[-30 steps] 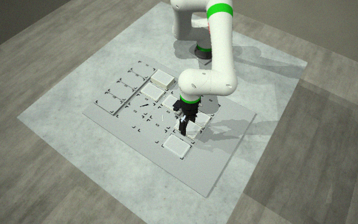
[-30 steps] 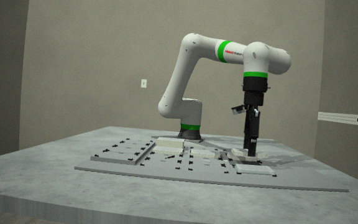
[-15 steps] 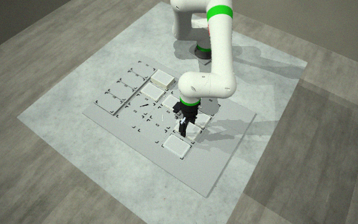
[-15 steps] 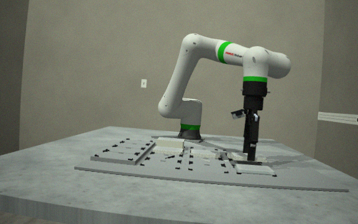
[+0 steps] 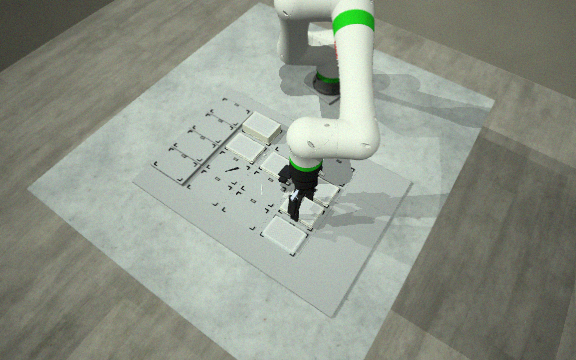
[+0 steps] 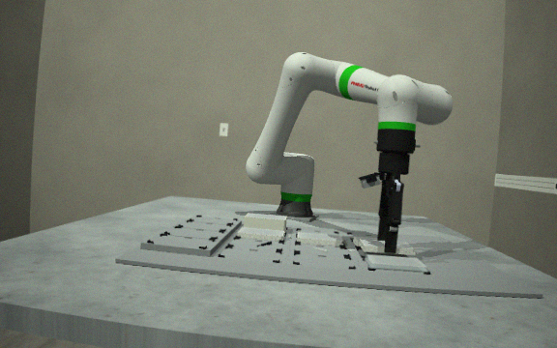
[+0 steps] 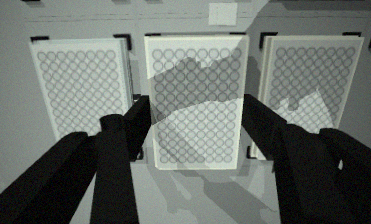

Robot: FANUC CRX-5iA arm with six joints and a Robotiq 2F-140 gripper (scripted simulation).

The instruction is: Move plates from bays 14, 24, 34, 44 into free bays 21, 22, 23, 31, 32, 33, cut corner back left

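My gripper (image 7: 195, 108) points straight down over the deck (image 5: 348, 280), pinching a sealed plate (image 7: 196, 100) across its two long sides. In the wrist view the left finger (image 7: 138, 122) presses the plate's left edge and the right finger (image 7: 258, 122) presses its right edge. The plate sits slightly askew against the bay corner pieces, and I cannot tell whether it rests on the bay floor or hangs just above it.

A second plate (image 7: 81, 85) lies just left of the held one in the wrist view, and a third (image 7: 311, 80) just right. In the top view the held plate (image 5: 310, 210) is the middle of a row, with one neighbour (image 5: 284, 234) nearer the deck's near edge and one (image 5: 328, 192) farther in.

Beyond my wrist, two more plates (image 5: 245, 147) (image 5: 274, 163) lie in a line toward the far left, with the taller block behind the farther-left one. A raised column of bays (image 5: 200, 145) lies left of them.
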